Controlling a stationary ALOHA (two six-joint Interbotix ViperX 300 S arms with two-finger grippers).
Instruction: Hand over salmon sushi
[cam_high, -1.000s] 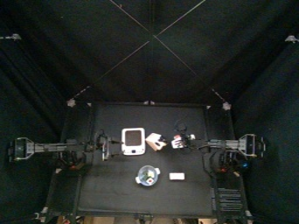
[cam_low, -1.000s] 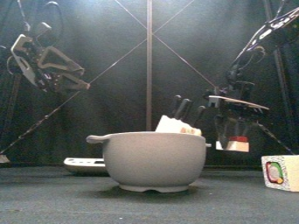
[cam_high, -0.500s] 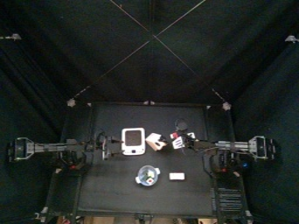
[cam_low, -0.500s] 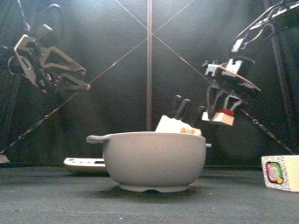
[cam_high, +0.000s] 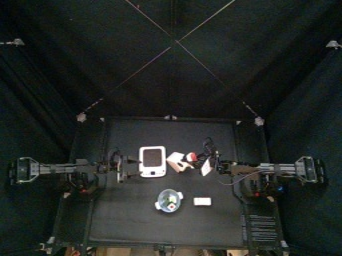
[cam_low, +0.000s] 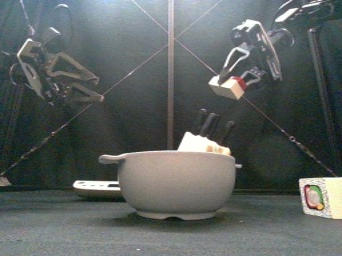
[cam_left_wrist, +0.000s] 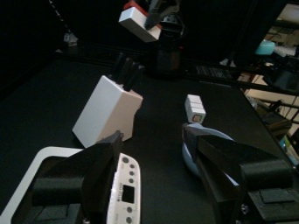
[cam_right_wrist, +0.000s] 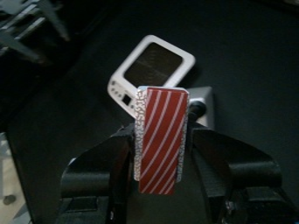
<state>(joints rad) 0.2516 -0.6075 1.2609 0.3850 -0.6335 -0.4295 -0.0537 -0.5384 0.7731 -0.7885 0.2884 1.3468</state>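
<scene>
sushi: salmon sushi (cam_right_wrist: 162, 137) pinched in right hand (cam_low: 234, 85) (raised) | left hand (cam_left_wrist: 158, 162) parted, holding nothing

- The right arm reaches in from the right side and is lifted high above the table.
- The right gripper (cam_low: 233, 84) hangs down from that arm and tilts toward the middle.
- Its two black jaws are squeezed tight on the salmon sushi (cam_right_wrist: 162, 138), one jaw on each side.
- In the left wrist view, the right gripper (cam_left_wrist: 149, 21) is up in the air, far from the left one.
- The left arm stays on the left side, also raised off the table.
- The left gripper (cam_low: 83, 93) points toward the middle.
- Its jaws stand apart with a wide gap, and they hold nothing (cam_left_wrist: 158, 162).
</scene>
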